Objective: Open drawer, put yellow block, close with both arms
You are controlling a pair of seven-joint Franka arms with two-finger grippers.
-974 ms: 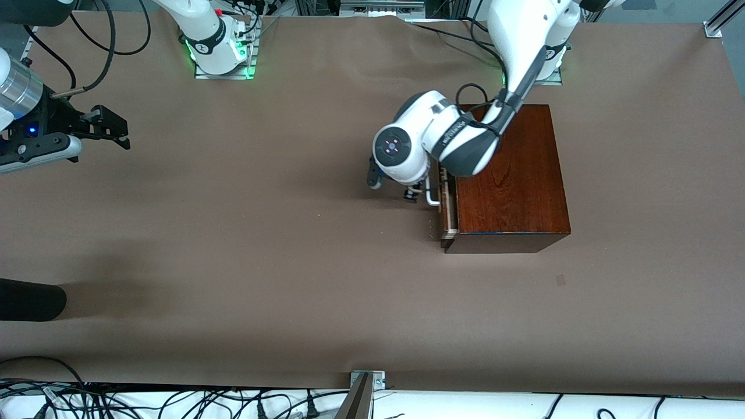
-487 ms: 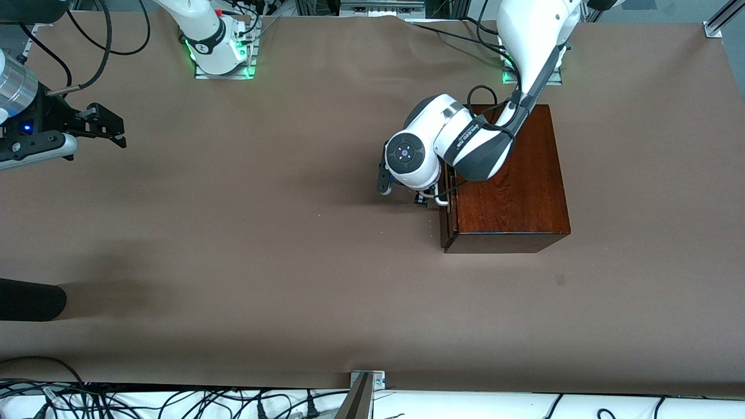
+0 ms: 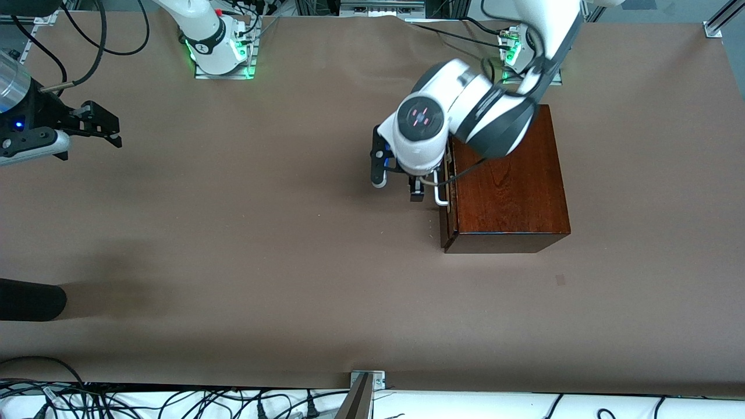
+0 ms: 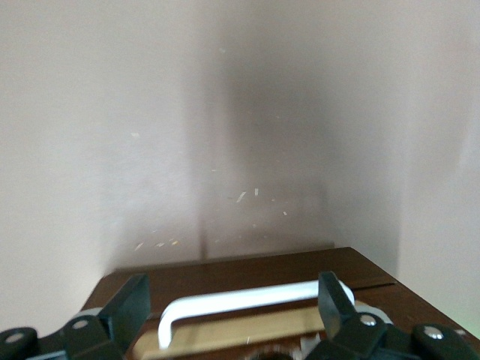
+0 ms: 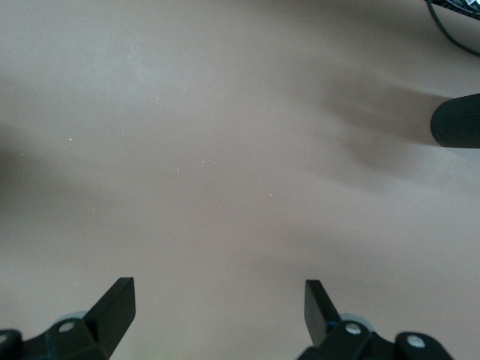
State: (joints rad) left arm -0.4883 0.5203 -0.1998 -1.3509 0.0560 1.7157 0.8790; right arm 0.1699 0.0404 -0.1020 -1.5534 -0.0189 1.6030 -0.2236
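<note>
The drawer (image 3: 446, 198) sits pushed into the dark mahogany box (image 3: 505, 180), with only a thin pale strip of its tray showing in the left wrist view; its white bar handle (image 3: 439, 195) projects from the front toward the right arm's end of the table. The left gripper (image 3: 414, 192) is directly in front of the drawer at the handle; in the left wrist view its two fingers (image 4: 129, 307) stand spread wide, one off each end of the handle (image 4: 247, 300), gripping nothing. The left arm (image 3: 465, 110) reaches from its base over the top of the box, its wrist bent downward above the drawer front. The yellow block is not visible in any view. The right gripper (image 3: 96, 125) hangs over bare brown table covering (image 3: 262, 244) at the right arm's end, well apart from the box, jaws fully spread and empty; that arm waits. A black rounded object (image 3: 29, 299) lies at the table edge, nearer the front camera than the right gripper.
</note>
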